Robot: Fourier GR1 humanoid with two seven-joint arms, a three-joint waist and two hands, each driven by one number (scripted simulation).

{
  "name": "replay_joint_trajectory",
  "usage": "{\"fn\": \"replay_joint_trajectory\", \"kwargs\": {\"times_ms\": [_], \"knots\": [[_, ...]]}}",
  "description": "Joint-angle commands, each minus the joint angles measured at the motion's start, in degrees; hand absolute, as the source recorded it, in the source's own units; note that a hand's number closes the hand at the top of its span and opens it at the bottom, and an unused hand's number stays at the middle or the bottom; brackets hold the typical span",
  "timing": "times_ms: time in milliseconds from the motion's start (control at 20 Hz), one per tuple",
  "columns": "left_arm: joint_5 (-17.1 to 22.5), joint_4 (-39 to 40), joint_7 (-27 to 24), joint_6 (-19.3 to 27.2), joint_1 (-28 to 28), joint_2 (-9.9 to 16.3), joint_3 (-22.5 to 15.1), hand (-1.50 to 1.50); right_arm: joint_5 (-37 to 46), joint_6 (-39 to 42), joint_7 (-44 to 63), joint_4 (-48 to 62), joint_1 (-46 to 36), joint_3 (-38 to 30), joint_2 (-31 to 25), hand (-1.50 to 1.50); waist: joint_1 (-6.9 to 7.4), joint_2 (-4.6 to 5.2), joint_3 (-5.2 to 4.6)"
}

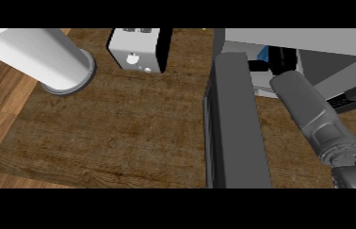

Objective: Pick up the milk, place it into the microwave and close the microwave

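Note:
The microwave (292,39) stands at the upper right with its dark door (236,124) swung open toward me across the counter. Inside its cavity shows a small blue and white carton, the milk (262,56), mostly hidden. My right forearm (309,110) comes up from the lower right corner and goes into the cavity. The black right hand (283,58) lies just right of the milk, in shadow; whether it holds the carton is not visible. My left hand shows nowhere.
A white toaster (138,51) with knobs stands at the back middle of the wooden counter (118,134). A thick pale cylinder (49,58) slants in from the upper left corner. The open door splits the counter's right part.

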Motion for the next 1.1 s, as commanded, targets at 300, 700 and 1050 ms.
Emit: {"fn": "replay_joint_trajectory", "kwargs": {"times_ms": [300, 700, 1050], "knots": [[-1.16, 0.72, 0.24, -3.53, -1.51, 0.73, -4.52, -1.50, -3.99, 10.70, -5.56, -1.02, -0.14, -3.66, 3.02, -1.50, -1.04, -0.61, 0.06], [-2.93, 3.34, -0.55, -4.90, -3.97, 0.25, -7.54, -1.50, -9.92, 25.06, -11.07, -1.69, 1.32, -9.12, 1.64, -1.50, -3.27, -1.44, -0.08], [-4.90, 3.78, 1.56, -5.06, -5.71, -0.89, -11.88, 1.50, -14.19, 32.83, -14.25, -0.67, 6.56, -12.96, 4.10, -1.50, -5.35, -2.44, -0.19]]}}
